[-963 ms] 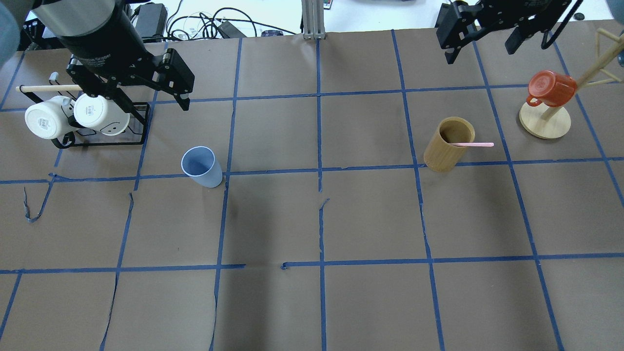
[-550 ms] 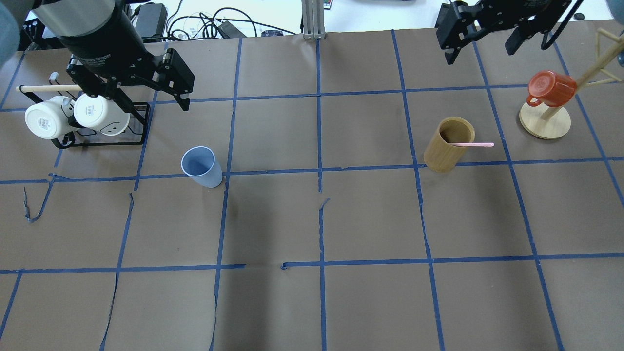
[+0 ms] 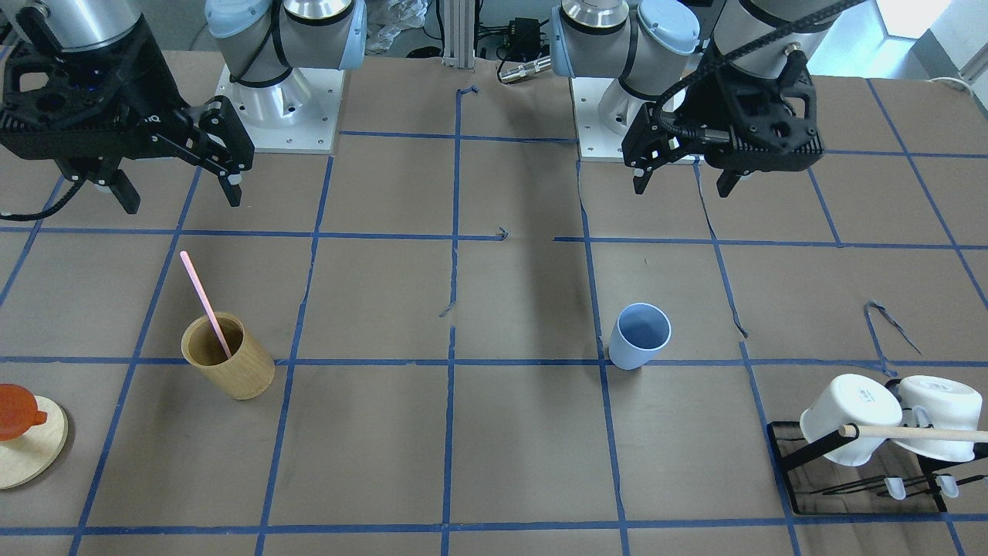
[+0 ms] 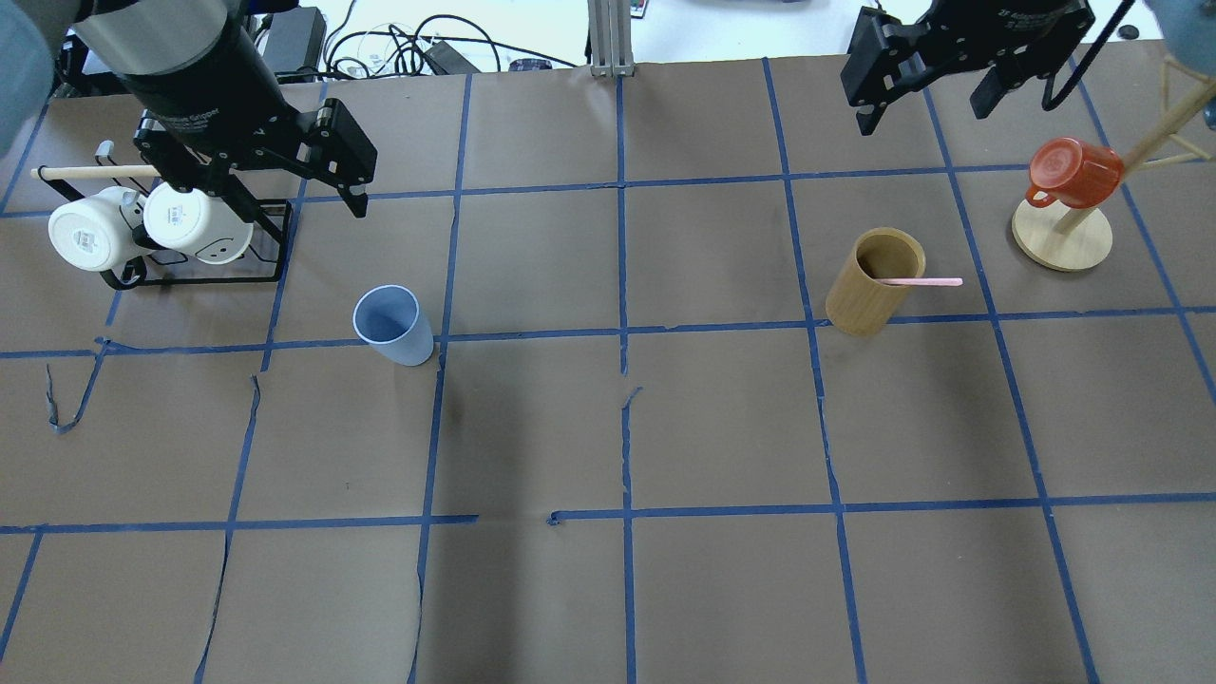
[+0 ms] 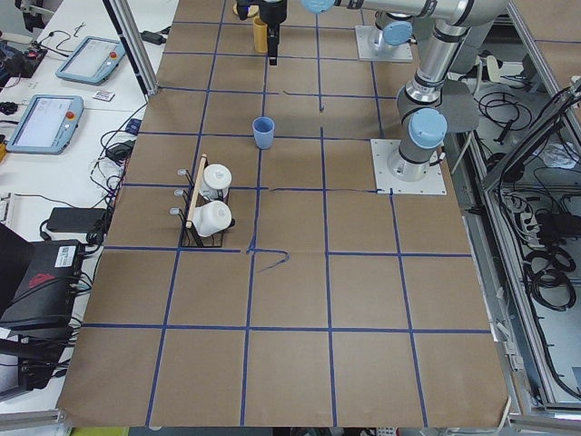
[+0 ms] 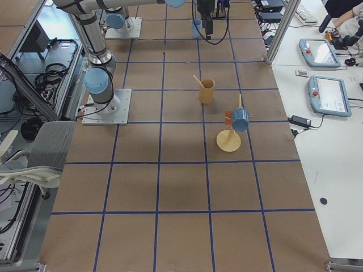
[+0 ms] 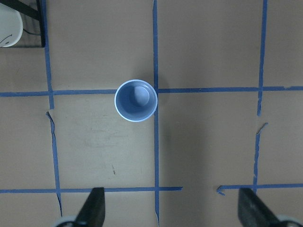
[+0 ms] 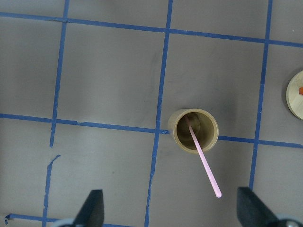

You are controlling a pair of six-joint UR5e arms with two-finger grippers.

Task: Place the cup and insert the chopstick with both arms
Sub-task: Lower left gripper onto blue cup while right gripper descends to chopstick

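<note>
— Where's the cup (image 4: 392, 325)?
— Upright on the tabletop (image 4: 608, 589), mouth up, probably so it can take the chopstick (image 4: 920, 281), which leans in a wooden holder (image 4: 874, 280) well apart from the cup.
— The claws?
— The left claw (image 3: 682, 185) hangs high above the table, well away from the cup, and so does the right claw (image 3: 179, 201). Both are spread and empty.
— Writing?
— The right claw's casing seems to read "2F Adaptive".

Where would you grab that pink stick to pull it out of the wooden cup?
Probably the bare upper stretch of the pink chopstick, outside the rim of the wooden cup. Its lower end sits inside the cup and it leans on the rim, so come from above, one finger each side of the thin shaft.
</note>
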